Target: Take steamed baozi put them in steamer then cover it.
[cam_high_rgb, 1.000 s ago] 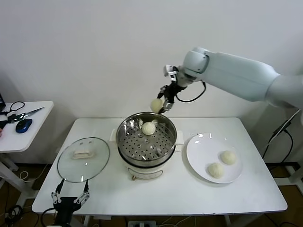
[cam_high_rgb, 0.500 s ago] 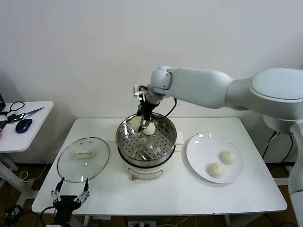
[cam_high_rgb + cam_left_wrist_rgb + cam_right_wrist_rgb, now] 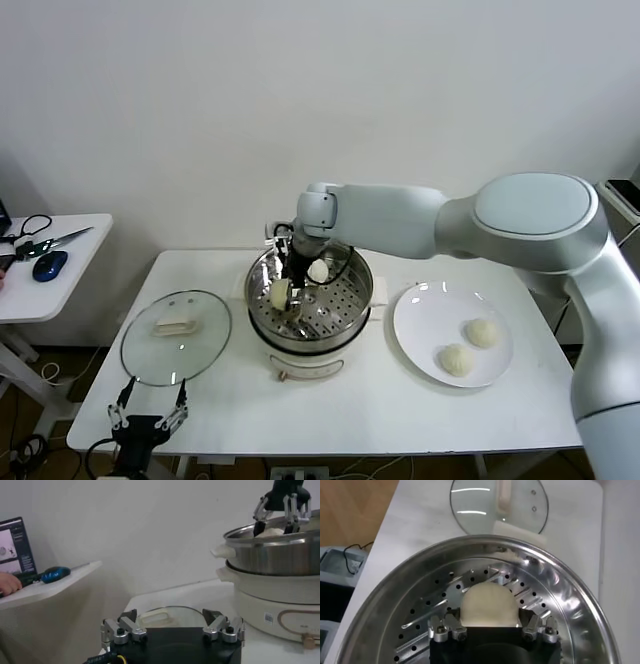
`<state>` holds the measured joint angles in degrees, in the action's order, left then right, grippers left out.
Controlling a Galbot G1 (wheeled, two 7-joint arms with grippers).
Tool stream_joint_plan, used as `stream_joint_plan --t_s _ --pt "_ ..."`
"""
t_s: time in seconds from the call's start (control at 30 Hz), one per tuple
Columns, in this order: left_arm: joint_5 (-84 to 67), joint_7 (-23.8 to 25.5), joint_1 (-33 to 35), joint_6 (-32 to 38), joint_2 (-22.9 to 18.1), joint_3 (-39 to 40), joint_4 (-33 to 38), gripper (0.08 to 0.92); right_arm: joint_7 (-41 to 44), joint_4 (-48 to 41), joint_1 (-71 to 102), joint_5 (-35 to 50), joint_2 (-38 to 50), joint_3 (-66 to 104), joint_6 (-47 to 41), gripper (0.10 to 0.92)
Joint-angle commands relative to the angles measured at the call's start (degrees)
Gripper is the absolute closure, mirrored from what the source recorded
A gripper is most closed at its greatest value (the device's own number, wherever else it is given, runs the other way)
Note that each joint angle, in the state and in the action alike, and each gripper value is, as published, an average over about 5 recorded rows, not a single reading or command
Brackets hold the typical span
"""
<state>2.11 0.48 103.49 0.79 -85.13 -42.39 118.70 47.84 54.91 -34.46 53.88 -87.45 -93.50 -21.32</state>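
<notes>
Left pincer (image 3: 148, 415) parked at near table edge, fingers spread wide, empty; lid (image 3: 176, 335) lies flat just beyond it.

Right pincer (image 3: 492, 629) down inside steamer (image 3: 310, 296), at basket's left side. Bun (image 3: 488, 605) sits directly between fingers, low over perforated floor; fingers parting, contact unclear. Judged step: release, then withdraw upward.

Second bun (image 3: 318, 271) in basket, beyond pincer toward far rim.

Two buns (image 3: 469, 346) on plate (image 3: 420, 310), well right of pincer. Right arm nearer.
</notes>
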Motion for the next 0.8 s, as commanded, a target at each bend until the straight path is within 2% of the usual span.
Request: stream_joint_plan --t_s 0.03,0.23,0.4,0.6,0.8 --pt "0.0 0.0 0.0 0.1 0.0 0.0 -0.1 0.177 -1.0 -1.0 1.3 -0.5 -1.3 -0.4 -0.4 0.229" --pt "0.2 0.0 0.0 0.0 -0.1 0.1 0.1 0.177 -0.2 0.2 -0.1 -1.1 0.5 0.8 -0.8 0.203" --pt "0.3 0.1 -0.1 -0.2 -0.2 0.0 0.5 0.177 3.1 4.6 -4.3 -2.3 6.0 1.8 0.5 0.202" --pt "0.4 0.1 0.1 -0.3 -0.2 -0.1 0.9 0.177 8.7 12.3 -11.1 -3.8 16.5 1.5 3.2 0.203" --pt "0.9 0.1 0.1 -0.4 -0.4 0.1 0.9 0.177 9.7 19.5 -12.6 -8.6 29.9 2.5 3.8 0.203"
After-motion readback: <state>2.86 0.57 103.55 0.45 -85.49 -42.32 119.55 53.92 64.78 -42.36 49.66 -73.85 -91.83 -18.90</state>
